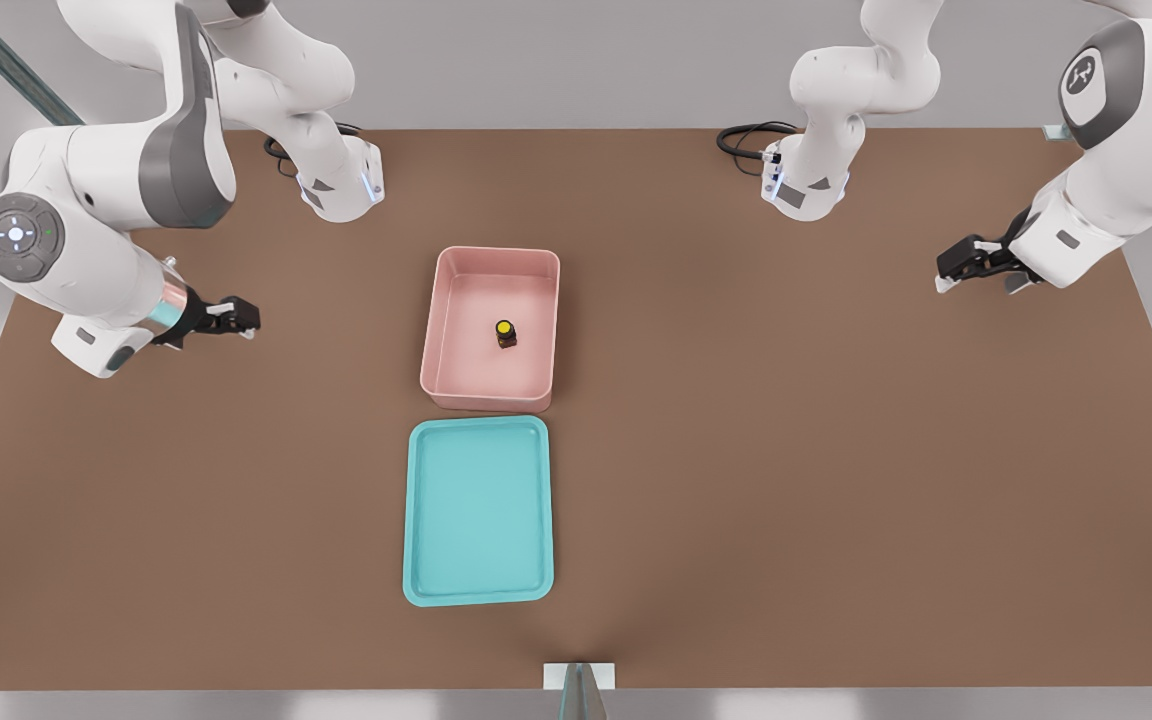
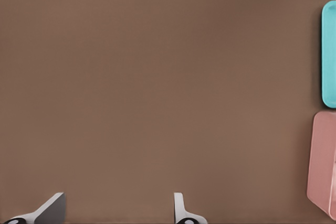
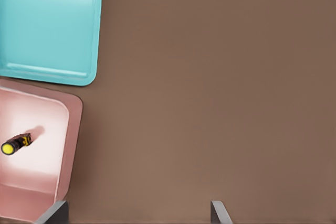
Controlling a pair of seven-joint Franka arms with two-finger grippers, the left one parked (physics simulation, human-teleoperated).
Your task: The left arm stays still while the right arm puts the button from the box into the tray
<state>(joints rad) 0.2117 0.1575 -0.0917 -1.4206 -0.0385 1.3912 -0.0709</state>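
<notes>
The button, a tiny dark block with a round yellow cap, rests on the floor of the pink box at mid-table. Just in front of the box lies the teal tray, with nothing in it. My gripper hovers over bare table at the front view's left, well apart from the box, open and holding nothing. The right wrist view shows the button inside the box, the tray beside it, and my open gripper over brown table.
Two arm bases with cables stand at the back of the brown table. A small white mount sits at the table's front edge. The left wrist view catches the tray's edge and the box's edge.
</notes>
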